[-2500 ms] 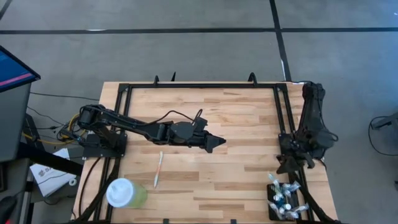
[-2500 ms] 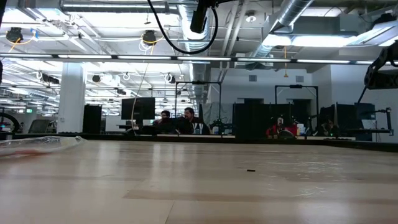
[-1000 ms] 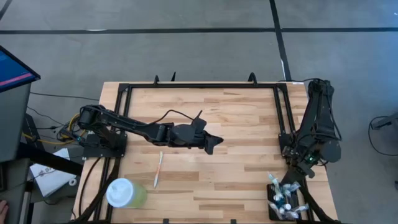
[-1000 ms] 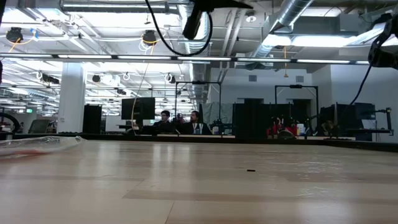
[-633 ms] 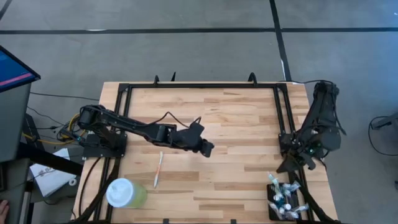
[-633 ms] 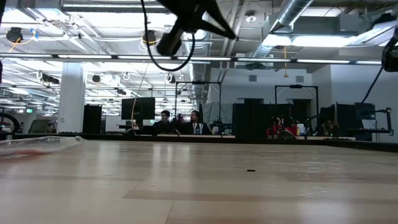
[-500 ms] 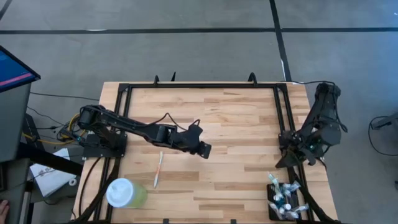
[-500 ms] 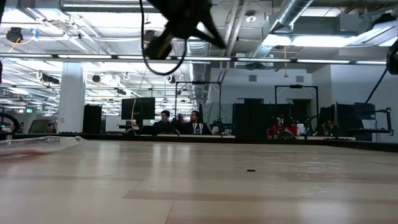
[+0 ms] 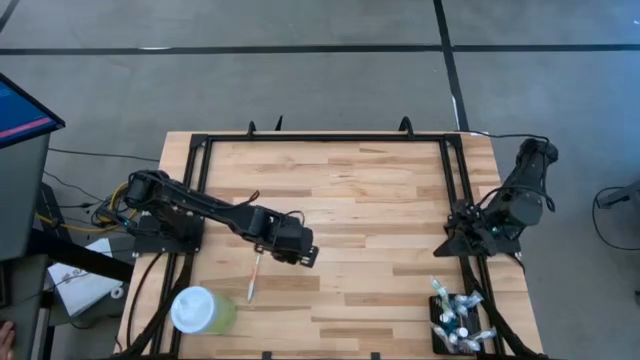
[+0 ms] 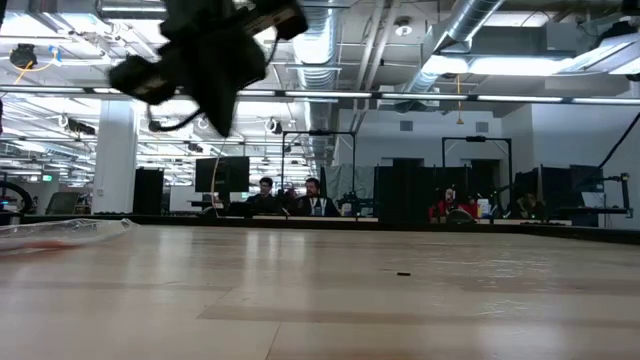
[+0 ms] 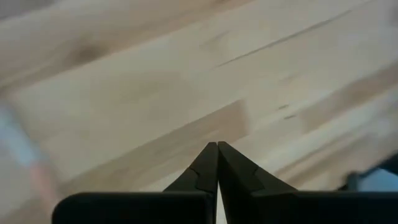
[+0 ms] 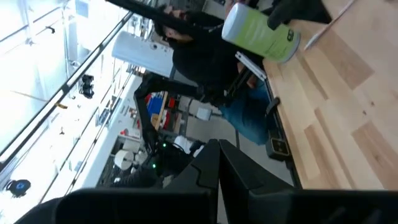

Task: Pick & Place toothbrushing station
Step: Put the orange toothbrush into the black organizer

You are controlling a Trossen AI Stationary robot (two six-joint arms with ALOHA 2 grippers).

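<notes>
The toothbrushing station [image 9: 455,322], a small black holder with several pale items standing in it, sits at the table's near right corner. My left gripper [image 9: 306,257] hangs shut above the middle of the table and points steeply down; the left wrist view shows its fingertips [image 11: 217,148] closed over bare wood. A white toothbrush [image 9: 254,275] lies on the table just left of it. My right gripper [image 9: 445,247] is shut, above the right side rail, far of the station and pointing toward the table's left; its shut fingertips [image 12: 217,147] show in the right wrist view.
A pale green cup with a white lid [image 9: 200,310] stands at the near left corner. A black frame [image 9: 320,138] runs round the table. The wood between the toothbrush and the station [image 9: 380,270] is bare. People sit at desks far behind the table [image 10: 290,195].
My left gripper has tipped from nearly level to steeply down, sunk, and drawn toward the table's near left, closer to the toothbrush. My right arm has swung so that its gripper has left the spot by the station, gone toward the far edge and turned toward the table's left.
</notes>
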